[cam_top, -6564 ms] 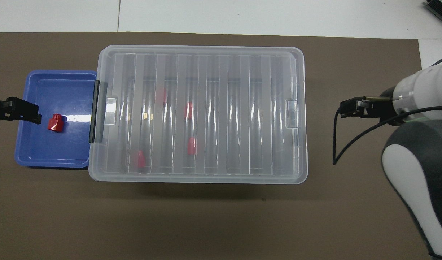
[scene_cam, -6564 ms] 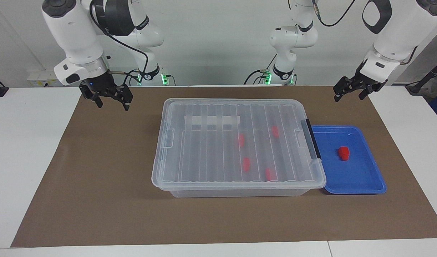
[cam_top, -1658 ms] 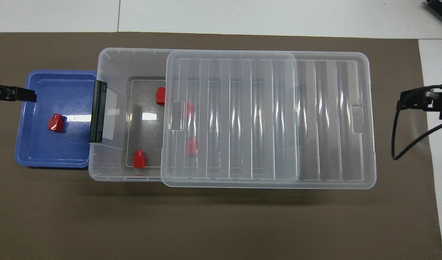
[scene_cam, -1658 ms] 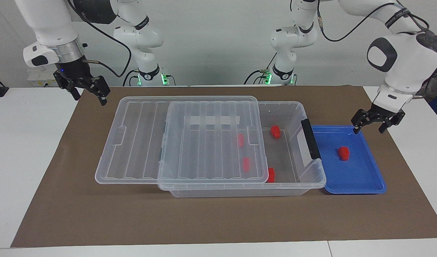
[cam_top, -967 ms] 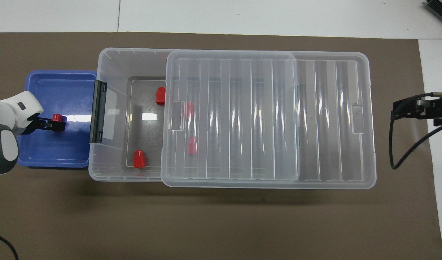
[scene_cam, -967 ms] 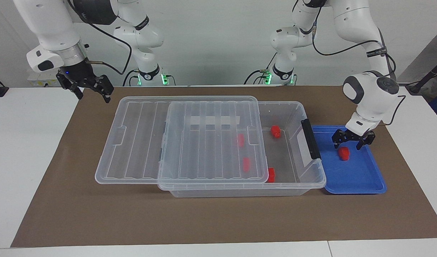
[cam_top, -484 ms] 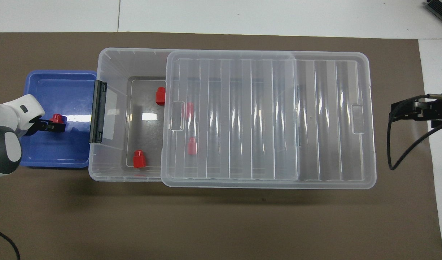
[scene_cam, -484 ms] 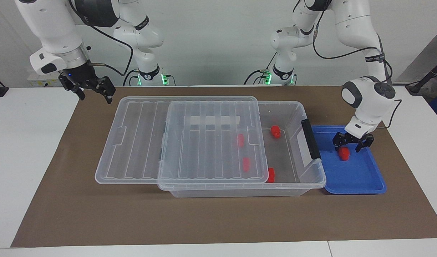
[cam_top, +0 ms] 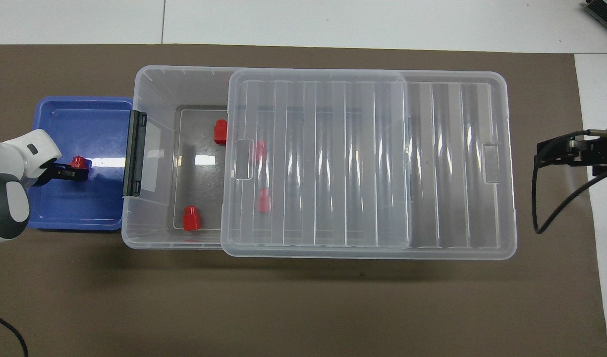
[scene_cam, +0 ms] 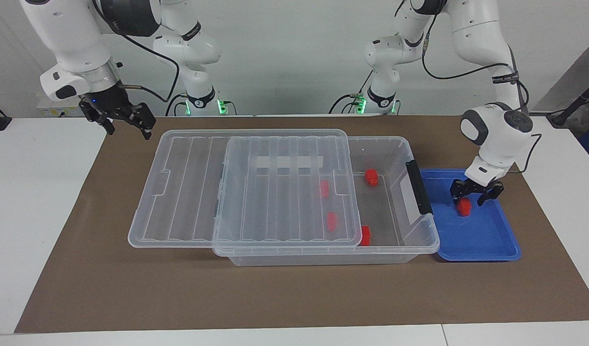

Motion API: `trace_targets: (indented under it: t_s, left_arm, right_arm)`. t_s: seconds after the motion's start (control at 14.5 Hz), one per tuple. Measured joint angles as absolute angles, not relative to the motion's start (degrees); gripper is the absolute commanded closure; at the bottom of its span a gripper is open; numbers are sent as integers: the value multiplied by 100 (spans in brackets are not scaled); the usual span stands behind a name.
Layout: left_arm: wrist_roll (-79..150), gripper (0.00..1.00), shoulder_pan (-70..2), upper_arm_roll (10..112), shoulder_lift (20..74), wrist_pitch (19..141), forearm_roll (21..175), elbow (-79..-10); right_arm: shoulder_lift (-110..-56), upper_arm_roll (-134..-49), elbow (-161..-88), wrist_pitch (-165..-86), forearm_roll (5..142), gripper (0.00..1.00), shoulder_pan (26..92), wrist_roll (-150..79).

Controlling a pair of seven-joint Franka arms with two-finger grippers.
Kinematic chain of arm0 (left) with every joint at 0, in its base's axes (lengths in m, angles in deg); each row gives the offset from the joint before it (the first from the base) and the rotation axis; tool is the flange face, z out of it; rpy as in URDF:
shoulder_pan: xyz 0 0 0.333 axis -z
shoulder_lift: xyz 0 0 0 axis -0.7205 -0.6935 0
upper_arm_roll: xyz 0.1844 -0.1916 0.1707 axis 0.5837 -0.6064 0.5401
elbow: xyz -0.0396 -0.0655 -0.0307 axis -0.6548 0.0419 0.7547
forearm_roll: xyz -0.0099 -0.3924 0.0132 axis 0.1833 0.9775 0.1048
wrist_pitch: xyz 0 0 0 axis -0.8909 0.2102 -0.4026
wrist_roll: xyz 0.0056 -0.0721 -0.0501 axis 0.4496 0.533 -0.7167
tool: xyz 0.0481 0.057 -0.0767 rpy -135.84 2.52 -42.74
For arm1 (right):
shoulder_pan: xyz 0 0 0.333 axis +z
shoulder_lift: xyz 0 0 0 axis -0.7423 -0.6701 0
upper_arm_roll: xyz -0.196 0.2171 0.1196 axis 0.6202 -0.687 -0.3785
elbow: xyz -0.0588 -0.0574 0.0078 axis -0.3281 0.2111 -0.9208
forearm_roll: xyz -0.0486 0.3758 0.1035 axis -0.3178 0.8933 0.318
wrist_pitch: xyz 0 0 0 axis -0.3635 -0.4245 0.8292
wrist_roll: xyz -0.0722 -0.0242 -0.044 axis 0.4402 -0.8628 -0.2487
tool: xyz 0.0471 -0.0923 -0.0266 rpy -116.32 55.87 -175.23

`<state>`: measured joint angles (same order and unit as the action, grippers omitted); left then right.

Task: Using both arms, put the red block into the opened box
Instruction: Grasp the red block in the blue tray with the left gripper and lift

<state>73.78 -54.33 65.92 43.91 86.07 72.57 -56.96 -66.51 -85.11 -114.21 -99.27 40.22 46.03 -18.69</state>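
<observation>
Left gripper [scene_cam: 477, 199] down in shallow blue plastic tray [scene_cam: 486, 240], fingers straddling small red plastic block [scene_cam: 464, 206], grip unclear, right gripper [scene_cam: 127, 129] waiting with fingers apart above table corner.

Readable text: none found.
White strip [scene_cam: 285, 162] on the box, seen through the lid [scene_cam: 275, 187], is blank; a dark band [scene_cam: 505, 78] on the left arm [scene_cam: 482, 43] carries pale lettering too small to read; no brand, number or sign legible elsewhere.
</observation>
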Motion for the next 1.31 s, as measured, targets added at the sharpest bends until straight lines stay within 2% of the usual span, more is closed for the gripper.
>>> trace_targets:
  t_s: [0.28, 0.35, 0.41, 0.48, 0.76, 0.97, 1.11, 1.31]
  left_arm:
    - [7377, 27, -5433, 6592, 4371, 8645, 7257, -5702]
    - [7377, 39, -5433, 6590, 4362, 8680, 7257, -5705]
    - [7377, 59, -5433, 6589, 4357, 8712, 7257, -5707]
    - [7375, 72, -5432, 6588, 4355, 8724, 7257, -5708]
    - [7363, 99, -5377, 6554, 4354, 8726, 7257, -5710]
    - [7360, 100, -5377, 6550, 4355, 8715, 7257, -5697]
    - [7351, 100, -5377, 6549, 4372, 8294, 7259, -5456]
    - [7247, 100, -5377, 6538, 4517, 6325, 7318, -4247]
  right_arm:
    - [-6646, -8510, -11424, -9927, 4022, 0, 4602, -1869]
    - [-6645, -8510, -11425, -9927, 4022, 0, 4602, -1869]
    - [-6644, -8509, -11426, -9927, 4022, 0, 4601, -1869]
    - [-6642, -8509, -11428, -9927, 4022, 0, 4601, -1869]
    - [-6641, -8509, -11431, -9927, 4022, 0, 4600, -1869]
    - [-6640, -8509, -11432, -9927, 4022, 0, 4600, -1869]
    - [-6637, -8509, -11432, -9927, 4022, 0, 4600, -1869]
    - [-6636, -8509, -11432, -9927, 4022, 0, 4600, -1869]
